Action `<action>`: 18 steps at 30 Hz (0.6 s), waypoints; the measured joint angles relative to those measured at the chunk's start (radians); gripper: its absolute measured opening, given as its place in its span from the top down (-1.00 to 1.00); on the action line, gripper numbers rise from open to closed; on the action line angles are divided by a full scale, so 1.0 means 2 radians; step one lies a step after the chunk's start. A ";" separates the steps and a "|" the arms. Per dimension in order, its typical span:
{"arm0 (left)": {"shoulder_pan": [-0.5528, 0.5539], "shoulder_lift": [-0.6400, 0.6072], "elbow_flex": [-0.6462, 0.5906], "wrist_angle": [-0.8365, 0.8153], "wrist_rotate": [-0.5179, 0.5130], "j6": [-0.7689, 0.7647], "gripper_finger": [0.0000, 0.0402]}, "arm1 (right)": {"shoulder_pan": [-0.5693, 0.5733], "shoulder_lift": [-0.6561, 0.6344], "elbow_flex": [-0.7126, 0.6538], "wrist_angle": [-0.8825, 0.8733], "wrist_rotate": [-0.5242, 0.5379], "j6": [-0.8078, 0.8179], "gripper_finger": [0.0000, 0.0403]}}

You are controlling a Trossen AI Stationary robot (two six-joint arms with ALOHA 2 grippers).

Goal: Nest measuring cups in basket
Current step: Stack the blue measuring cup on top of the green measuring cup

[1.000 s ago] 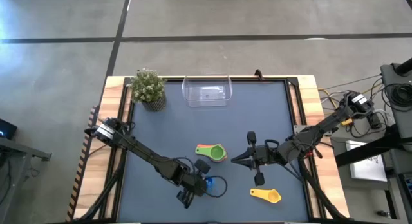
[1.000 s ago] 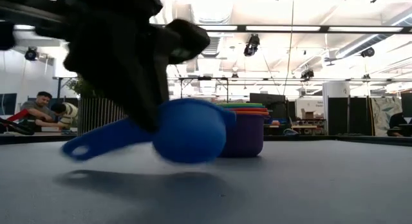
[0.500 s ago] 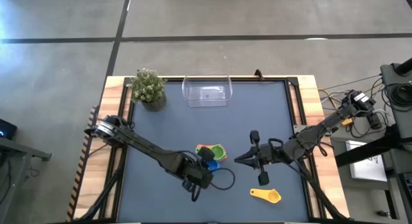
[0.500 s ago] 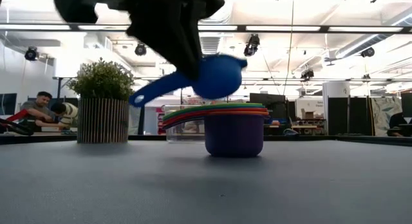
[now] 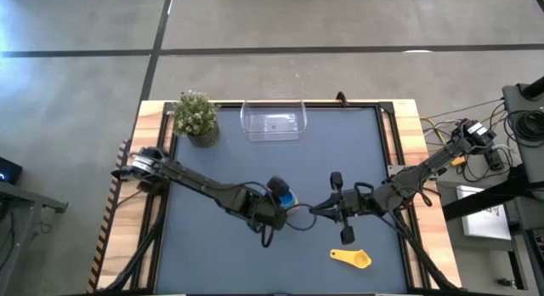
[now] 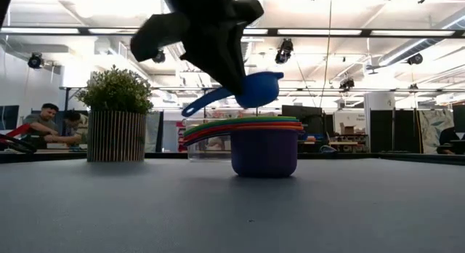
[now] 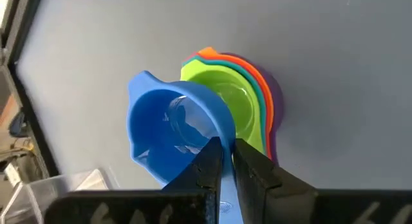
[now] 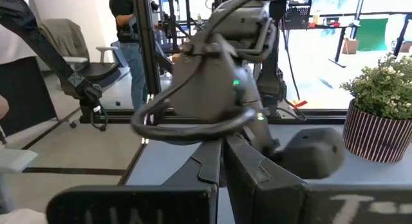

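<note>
The left gripper [image 7: 222, 161] is pinching the blue cup [image 7: 170, 130] by its handle just above the stack [image 6: 263, 144], lining it up to nest; the right gripper [image 5: 331, 207], beside the stack, is waiting closed.

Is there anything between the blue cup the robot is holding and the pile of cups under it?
No. In the low view the blue cup, pinched by the left gripper, hangs above the stack of cups with only open air between them.

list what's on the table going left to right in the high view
potted plant → clear basket → left end effector holding the blue cup → right end effector → yellow cup
</note>
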 joint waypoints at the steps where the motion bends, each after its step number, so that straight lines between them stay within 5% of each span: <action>1: 0.004 0.000 0.000 0.000 0.006 0.006 0.96 | 0.000 0.000 0.000 0.000 0.000 0.000 0.96; 18: 0.019 0.000 -0.004 0.030 0.072 0.039 0.96 | 0.000 -0.012 0.000 -0.011 0.009 0.004 0.96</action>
